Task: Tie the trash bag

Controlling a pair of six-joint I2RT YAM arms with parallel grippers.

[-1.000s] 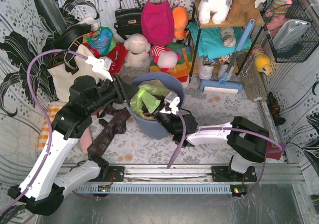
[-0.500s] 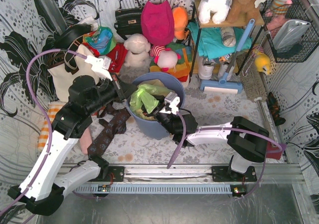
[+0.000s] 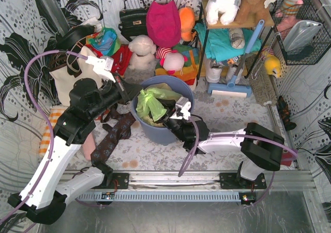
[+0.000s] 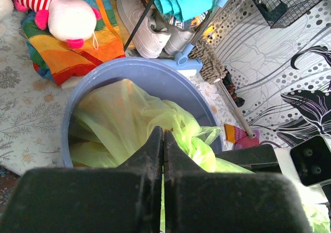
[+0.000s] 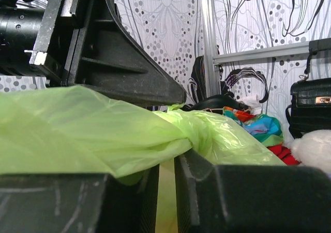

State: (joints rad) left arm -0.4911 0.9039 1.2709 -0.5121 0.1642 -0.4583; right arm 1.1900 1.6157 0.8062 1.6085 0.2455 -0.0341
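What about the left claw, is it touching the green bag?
Touching. The left wrist view shows the left gripper shut, with a sliver of the trash bag and its green film pinched along the seam between the fingers.

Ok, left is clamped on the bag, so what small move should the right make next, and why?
Probably close the right gripper on the trash bag strand lying between its slightly parted jaws, so it can pull against the left gripper. The left is shut on the film, anchoring it, and the twist looks loose.

Floral-cloth table [image 3: 227, 111] under blue bin [image 3: 154, 133], cream tote bag [image 3: 63, 83], white plush toy [image 3: 141, 51].
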